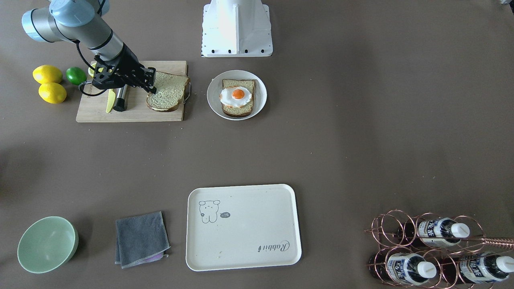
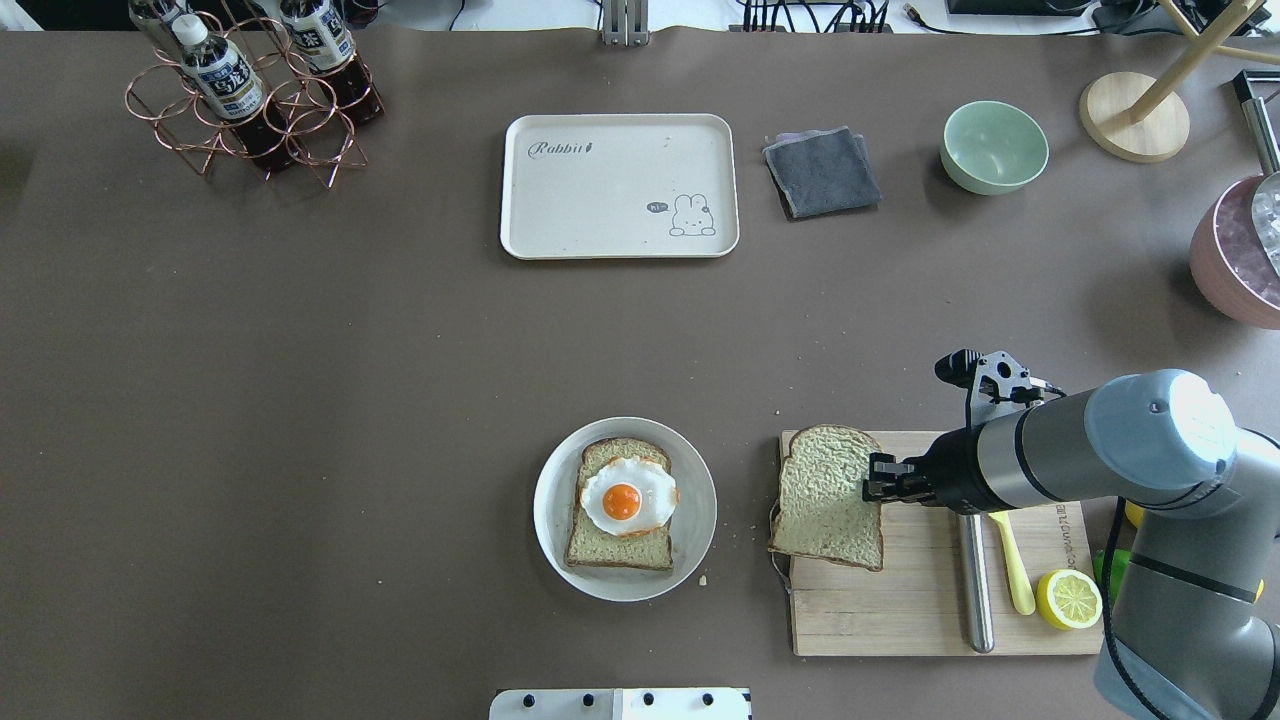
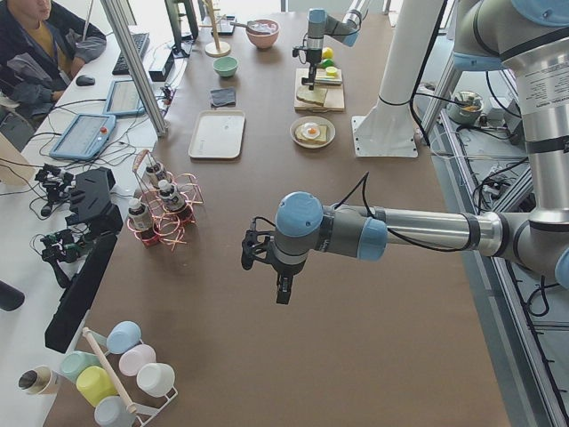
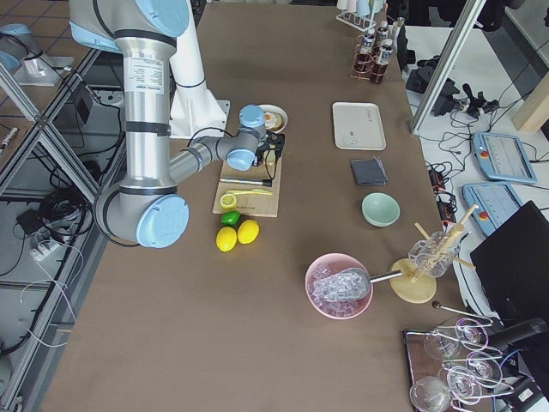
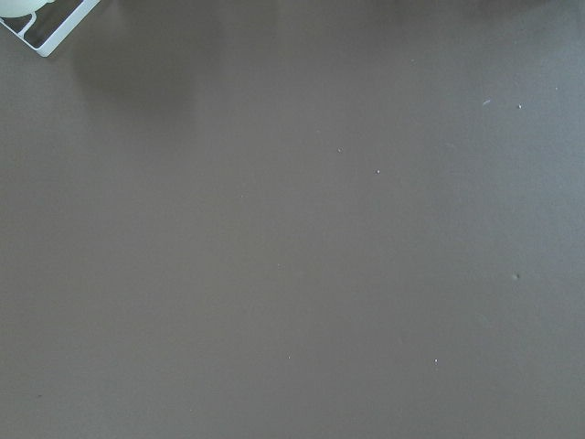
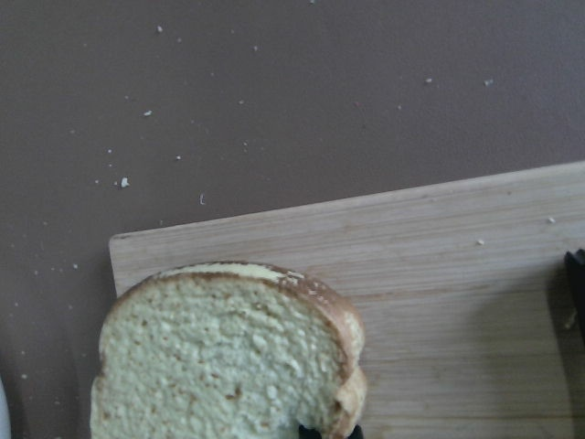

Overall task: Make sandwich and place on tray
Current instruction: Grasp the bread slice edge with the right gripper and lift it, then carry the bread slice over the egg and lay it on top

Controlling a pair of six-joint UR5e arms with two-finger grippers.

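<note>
Bread slice [image 2: 828, 490]: pale greenish-tan, brown crust, one edge pinched in the right gripper [image 2: 872, 480], lying over the cutting board. Second slice [image 2: 620, 548]: flat, apart, beyond the fingertips, bearing the fried egg [image 2: 627, 497], yolk up. Tray [image 2: 600, 200]: cream-white, rectangular, well apart from the gripper

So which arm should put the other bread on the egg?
Right: the right gripper is at the bread slice on the cutting board, beside the plate. The left gripper hovers far off over the table.
</note>
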